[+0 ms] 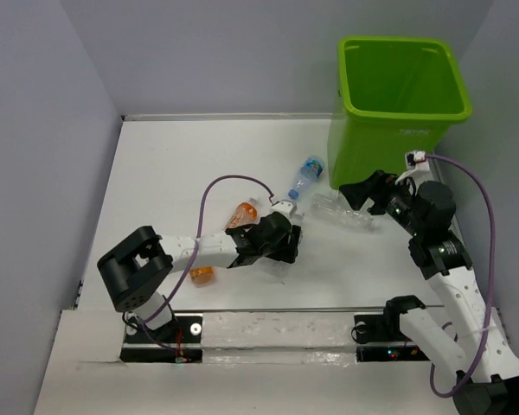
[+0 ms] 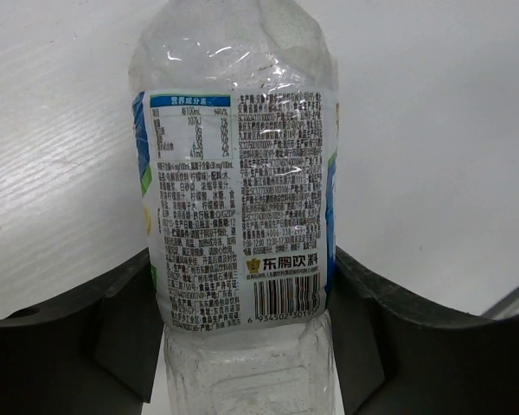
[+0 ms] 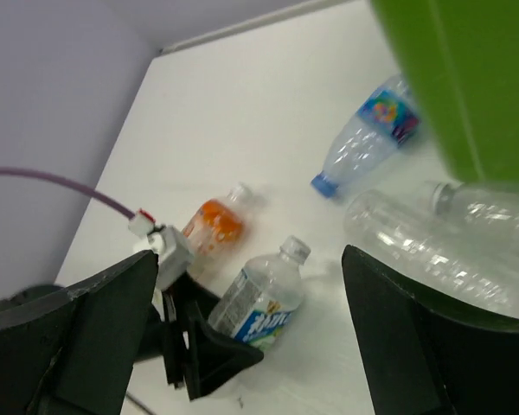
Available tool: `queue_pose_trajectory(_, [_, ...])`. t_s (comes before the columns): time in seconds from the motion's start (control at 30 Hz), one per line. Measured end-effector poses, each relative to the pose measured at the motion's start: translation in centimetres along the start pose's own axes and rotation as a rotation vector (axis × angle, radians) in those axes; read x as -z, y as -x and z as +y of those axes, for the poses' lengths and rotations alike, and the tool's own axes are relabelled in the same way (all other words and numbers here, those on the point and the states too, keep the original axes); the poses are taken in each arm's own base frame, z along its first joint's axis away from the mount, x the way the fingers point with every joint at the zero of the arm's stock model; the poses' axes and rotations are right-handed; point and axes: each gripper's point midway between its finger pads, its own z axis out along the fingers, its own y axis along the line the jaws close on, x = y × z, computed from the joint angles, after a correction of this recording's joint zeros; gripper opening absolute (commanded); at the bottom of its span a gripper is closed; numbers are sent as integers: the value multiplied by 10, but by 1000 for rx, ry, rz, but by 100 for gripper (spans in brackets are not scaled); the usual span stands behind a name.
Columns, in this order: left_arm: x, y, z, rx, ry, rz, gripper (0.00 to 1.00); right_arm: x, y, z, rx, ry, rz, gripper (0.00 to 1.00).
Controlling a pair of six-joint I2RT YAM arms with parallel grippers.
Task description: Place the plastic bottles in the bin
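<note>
The left gripper [image 1: 281,242], at the centre of the top view, is closed on a labelled bottle [image 2: 242,190] lying on the white table [image 1: 182,173]; in the left wrist view its dark fingers [image 2: 112,328] sit against both sides of the clear body, which fills the middle of the frame, its printed label and barcode facing the camera. Just to the upper left of that gripper lies an orange bottle [image 1: 242,212], and a second orange bottle [image 1: 203,277] shows partly under the left arm, lower left of centre. A blue-capped bottle [image 1: 307,175] lies tilted just left of the foot of the bin [image 1: 381,138], which stands upright in the upper right corner. The right gripper [image 1: 355,194] is open with nothing between its fingers, high above the table beside the bin's near wall. A clear bottle [image 1: 342,210] lies on its side at the bin's foot, lower than that gripper; in the right wrist view it runs behind the right-hand finger.
</note>
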Motion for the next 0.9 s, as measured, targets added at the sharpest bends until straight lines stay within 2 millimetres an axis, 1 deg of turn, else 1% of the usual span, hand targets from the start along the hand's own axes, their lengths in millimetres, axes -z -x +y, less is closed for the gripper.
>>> queue_pose_trajectory(0.07, [17,6,-6,3,-35,-36,45,8,-27,4,-49,53,60,94])
queue_pose_trajectory(0.1, [23,10,-10,4,-51,-54,45,11,-35,7,-67,78,80,94])
queue_pose_trajectory(0.17, [41,25,-24,9,-115,-125,45,19,-56,10,-111,124,118,94])
queue_pose_trajectory(0.3, [79,56,-56,16,-263,-267,45,23,-86,14,-193,187,190,96])
queue_pose_trajectory(0.37, [91,67,-69,12,-314,-315,45,21,-98,18,-236,221,231,97])
queue_pose_trajectory(0.4, [96,70,-75,5,-338,-334,45,20,-103,22,-254,238,253,98])
queue_pose_trajectory(0.47, [98,70,-81,-11,-360,-342,45,17,-114,28,-283,264,295,99])
queue_pose_trajectory(0.53, [99,67,-86,-30,-374,-337,45,14,-126,39,-301,302,347,100])
queue_pose_trajectory(0.63, [97,62,-91,-57,-387,-325,45,10,-137,57,-304,373,396,100])
queue_pose_trajectory(0.67, [96,59,-93,-70,-395,-316,45,9,-140,62,-305,392,411,98])
queue_pose_trajectory(0.7, [94,57,-95,-79,-398,-312,46,7,-145,66,-305,407,427,91])
queue_pose_trajectory(0.73, [93,55,-96,-89,-397,-309,46,6,-149,68,-307,410,442,86])
queue_pose_trajectory(0.77, [93,54,-96,-96,-398,-308,48,3,-152,67,-311,403,450,82])
queue_pose_trajectory(0.8, [93,53,-97,-101,-399,-308,51,0,-154,66,-316,390,450,66])
queue_pose_trajectory(0.83, [94,53,-98,-104,-402,-309,55,-2,-155,65,-316,383,449,57])
queue_pose_trajectory(0.87, [94,54,-99,-109,-401,-315,65,-5,-155,63,-323,361,437,44])
queue_pose_trajectory(0.9, [95,55,-99,-112,-396,-324,79,-6,-153,62,-324,350,427,38])
